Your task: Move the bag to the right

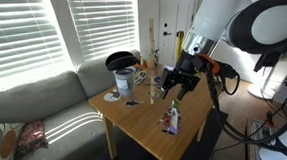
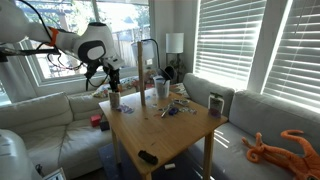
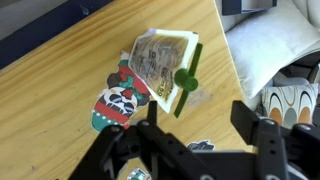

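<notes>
The bag [image 3: 155,62] is a slim whitish pouch with brownish print. It lies on the wooden table [image 3: 70,70] in the wrist view. In both exterior views it sits close to the table's edge [image 1: 171,119] [image 2: 114,100]. My gripper [image 3: 200,125] is open and empty. It hovers above the table with the bag just beyond its fingertips, not between them. In both exterior views the gripper [image 1: 177,84] [image 2: 112,82] hangs a little above the bag.
A can [image 1: 124,83] and a black bowl [image 1: 120,61] stand at the table's far side. Another can [image 2: 215,103] and a small black object [image 2: 147,157] also sit on the table. A sofa [image 1: 35,102] borders the table.
</notes>
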Available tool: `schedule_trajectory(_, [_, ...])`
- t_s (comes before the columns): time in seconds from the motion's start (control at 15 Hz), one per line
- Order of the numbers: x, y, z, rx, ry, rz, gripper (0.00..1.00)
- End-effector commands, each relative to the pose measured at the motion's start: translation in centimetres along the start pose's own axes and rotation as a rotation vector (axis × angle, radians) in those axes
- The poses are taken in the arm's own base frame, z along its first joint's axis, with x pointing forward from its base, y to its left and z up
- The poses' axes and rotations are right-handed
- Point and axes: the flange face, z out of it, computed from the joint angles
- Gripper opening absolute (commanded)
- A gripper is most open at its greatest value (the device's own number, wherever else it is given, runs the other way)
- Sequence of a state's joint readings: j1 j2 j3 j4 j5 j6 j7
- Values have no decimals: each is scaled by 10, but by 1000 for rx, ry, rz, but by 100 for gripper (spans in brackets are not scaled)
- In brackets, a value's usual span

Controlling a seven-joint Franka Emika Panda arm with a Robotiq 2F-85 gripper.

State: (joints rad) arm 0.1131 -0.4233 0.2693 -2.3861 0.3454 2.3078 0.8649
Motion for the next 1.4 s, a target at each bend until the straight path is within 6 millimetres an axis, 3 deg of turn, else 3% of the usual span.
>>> schedule_trajectory(0.0, [-1, -10, 8, -25, -43, 37, 46])
schedule_trajectory(0.4, [-3, -9, 18, -99, -74, 74, 5])
schedule_trajectory(0.47, [-5, -8, 17, -119, -76, 79, 1])
schedule_trajectory(0.73, [-21, 3, 0, -213, -31, 77, 1])
schedule_trajectory(1.0, [-36, 40, -21, -311, 23, 141, 1])
schedule_trajectory(1.27, [-48, 87, -47, -225, 47, 319, 1])
schedule_trajectory(1.33, [-36, 58, -32, -291, 24, 247, 2])
